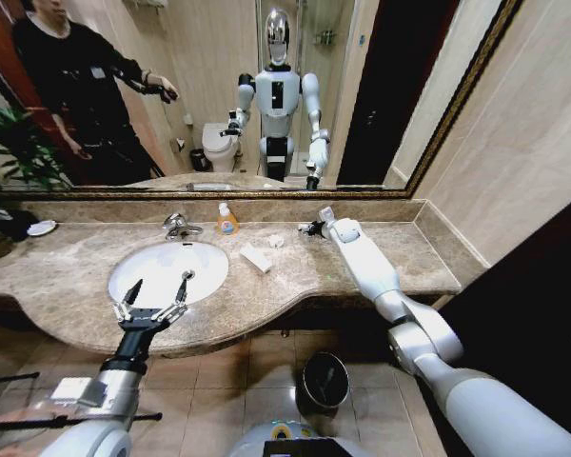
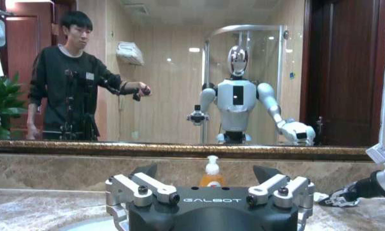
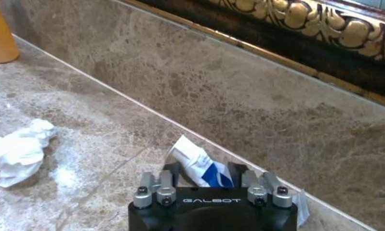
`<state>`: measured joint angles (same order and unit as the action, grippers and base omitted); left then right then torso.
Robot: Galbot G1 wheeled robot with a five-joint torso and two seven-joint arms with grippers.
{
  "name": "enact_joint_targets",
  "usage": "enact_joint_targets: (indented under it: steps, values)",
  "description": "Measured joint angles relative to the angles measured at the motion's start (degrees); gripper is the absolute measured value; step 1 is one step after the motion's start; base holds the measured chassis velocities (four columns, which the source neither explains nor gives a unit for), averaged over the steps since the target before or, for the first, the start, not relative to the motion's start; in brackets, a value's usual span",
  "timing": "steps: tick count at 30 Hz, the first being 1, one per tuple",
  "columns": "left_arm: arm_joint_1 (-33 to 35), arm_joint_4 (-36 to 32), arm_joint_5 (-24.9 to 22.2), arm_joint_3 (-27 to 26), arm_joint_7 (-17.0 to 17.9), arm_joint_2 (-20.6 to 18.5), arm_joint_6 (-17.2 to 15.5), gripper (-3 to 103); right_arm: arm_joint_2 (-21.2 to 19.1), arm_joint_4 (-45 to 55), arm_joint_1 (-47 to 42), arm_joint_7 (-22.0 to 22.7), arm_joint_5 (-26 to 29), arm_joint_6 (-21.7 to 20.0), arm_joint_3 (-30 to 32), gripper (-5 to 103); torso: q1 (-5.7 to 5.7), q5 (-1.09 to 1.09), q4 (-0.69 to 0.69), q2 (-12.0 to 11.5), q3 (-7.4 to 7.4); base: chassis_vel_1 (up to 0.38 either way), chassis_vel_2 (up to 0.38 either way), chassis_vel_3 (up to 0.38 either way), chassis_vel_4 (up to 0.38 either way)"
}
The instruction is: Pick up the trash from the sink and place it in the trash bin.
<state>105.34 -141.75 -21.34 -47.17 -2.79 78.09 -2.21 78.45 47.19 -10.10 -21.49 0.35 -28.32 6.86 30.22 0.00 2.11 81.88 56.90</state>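
Right wrist view: right pincer [image 3: 205, 178] low at the bench's [image 1: 381, 252] back wall, jaws closing around a white-and-blue packet [image 3: 199, 166] standing tilted between them. Crumpled scrap [image 3: 19, 149] lies well apart. Left pincer [image 1: 155, 290] open over the sink [image 1: 143, 262]; trash bin [image 1: 325, 381] on floor below.

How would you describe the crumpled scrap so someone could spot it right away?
On the marble countertop, look right of the sink and the soap bottle. The crumpled scrap lies just behind the flat white packet; it is wadded and irregular, not rectangular.
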Motion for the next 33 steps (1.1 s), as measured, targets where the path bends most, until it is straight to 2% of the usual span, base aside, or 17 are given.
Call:
enact_joint_targets:
  steps: [2,3,5,9,11,15,16,23,25,26,28,29,30,31,33]
  values:
    - [0.0,0.0,0.0,0.0,0.0,0.0,0.0,100,0.01,-0.17,0.01,0.08,-0.09,0.08,0.16,44,0.0,0.0,0.0,0.0,0.0,0.0,0.0,0.0,0.0]
    - [0.0,0.0,0.0,0.0,0.0,0.0,0.0,100,0.01,-0.17,0.01,0.08,-0.09,0.08,0.16,44,0.0,0.0,0.0,0.0,0.0,0.0,0.0,0.0,0.0]
    - [0.0,0.0,0.0,0.0,0.0,0.0,0.0,100,-0.04,-0.19,-0.17,0.09,-0.26,0.3,0.27,38,0.0,0.0,0.0,0.0,0.0,0.0,0.0,0.0,0.0]
    - [0.0,0.0,0.0,0.0,0.0,0.0,0.0,100,-0.03,-0.01,-0.56,0.43,-0.34,0.42,0.3,37,0.0,0.0,0.0,0.0,0.0,0.0,0.0,0.0,0.0]
    - [0.0,0.0,0.0,0.0,0.0,0.0,0.0,100,-0.09,1.09,-1.21,1.56,0.02,0.47,0.18,27,0.0,0.0,0.0,0.0,0.0,0.0,0.0,0.0,0.0]
    - [0.0,0.0,0.0,0.0,0.0,0.0,0.0,100,-0.53,2.62,-2.04,2.52,1.06,0.2,-0.14,24,0.0,0.0,0.0,0.0,0.0,0.0,0.0,0.0,0.0]
    - [0.0,0.0,0.0,0.0,0.0,0.0,0.0,100,-1.01,3.56,-2.64,2.91,2.0,0.13,-0.2,16,0.0,0.0,0.0,0.0,0.0,0.0,0.0,0.0,0.0]
    - [0.0,0.0,0.0,0.0,0.0,0.0,0.0,100,-2.65,8.32,-5.29,4.77,5.42,-0.16,0.34,2,0.01,0.02,0.01,0.0,0.0,0.0,0.0,0.0,0.0]
    - [0.0,0.0,0.0,0.0,-0.01,0.0,0.0,100,-6.09,16.62,-9.42,5.24,8.67,-2.72,1.5,1,0.01,0.01,0.03,0.0,0.0,0.0,0.0,0.0,0.0]
    - [0.0,0.0,0.0,0.0,-0.01,0.0,0.0,100,-6.09,16.62,-9.42,5.24,8.67,-2.72,1.5,1,0.01,0.01,0.03,0.0,0.0,0.0,0.0,0.0,0.0]
    - [0.01,0.01,0.0,0.0,0.0,0.0,0.0,100,-10.96,27.85,-15.75,5.46,12.36,-5.67,3.52,0,0.01,0.01,0.01,0.0,0.0,0.0,0.0,0.0,0.0]
    - [0.01,0.01,0.0,0.0,0.0,0.0,0.0,100,-10.96,27.85,-15.75,5.46,12.36,-5.67,3.52,0,0.01,0.01,0.01,0.0,0.0,0.0,0.0,0.0,0.0]
    - [0.0,0.0,0.0,0.0,-0.01,0.0,0.0,100,-13.39,33.63,-19.2,5.5,13.95,-7.11,4.98,0,0.0,0.04,-0.01,0.0,0.0,0.0,0.0,0.0,0.0]
    - [0.0,0.0,0.0,0.0,-0.01,0.0,0.0,100,-13.39,33.63,-19.2,5.5,13.95,-7.11,4.98,0,0.0,0.04,-0.01,0.0,0.0,0.0,0.0,0.0,0.0]
    - [0.0,0.0,0.0,0.0,-0.01,0.01,0.0,100,-19.81,48.1,-27.85,6.63,17.79,-9.94,9.59,0,-0.01,0.01,-0.01,0.01,-0.02,0.0,0.0,0.0,0.0]
